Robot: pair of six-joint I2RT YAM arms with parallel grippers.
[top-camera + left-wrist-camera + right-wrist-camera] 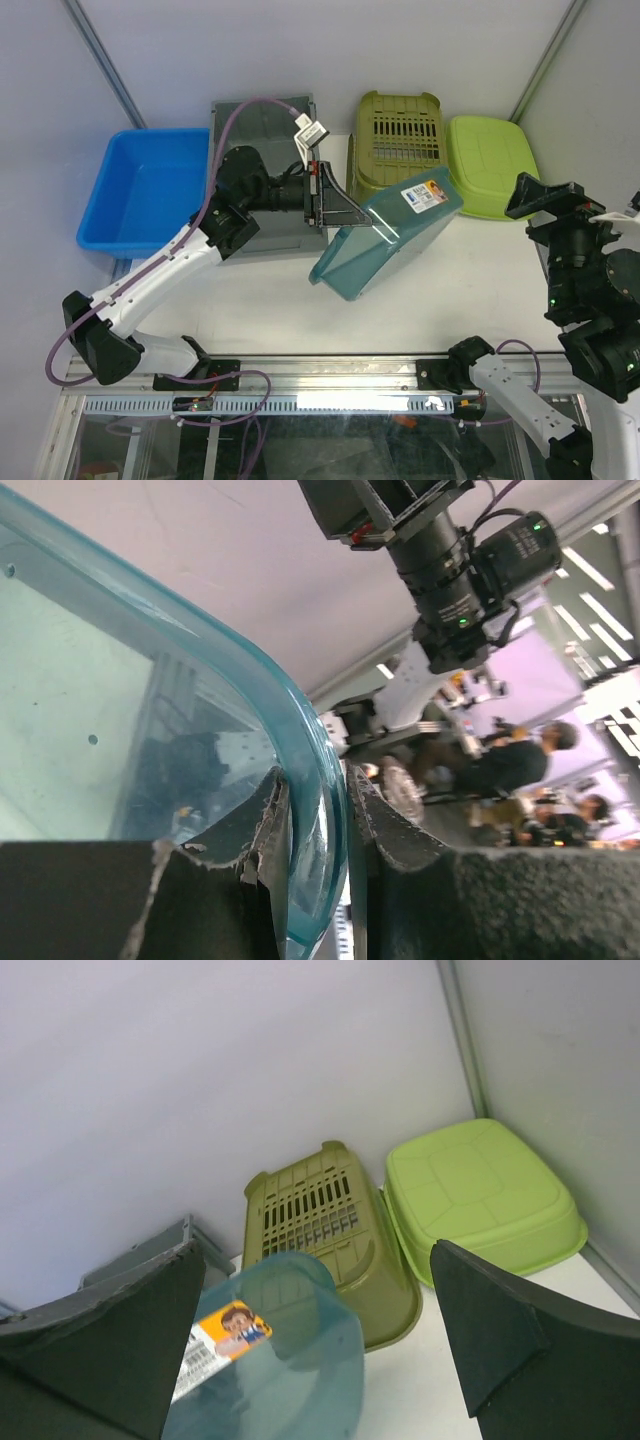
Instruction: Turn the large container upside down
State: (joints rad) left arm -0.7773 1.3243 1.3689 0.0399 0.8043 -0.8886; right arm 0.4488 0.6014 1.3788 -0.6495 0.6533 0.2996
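The large container [385,245] is a clear teal plastic tub with an orange label. It hangs tilted above the table, its base up and to the right. My left gripper [322,193] is shut on its rim [318,810], one finger inside the wall and one outside. The tub also shows in the right wrist view [285,1360]. My right gripper [545,197] is open and empty at the right side, apart from the tub.
A blue bin [148,190] stands at the back left, next to a grey box [262,125]. An olive slotted basket [400,135] and a lime green tub [490,165] lie upside down at the back right.
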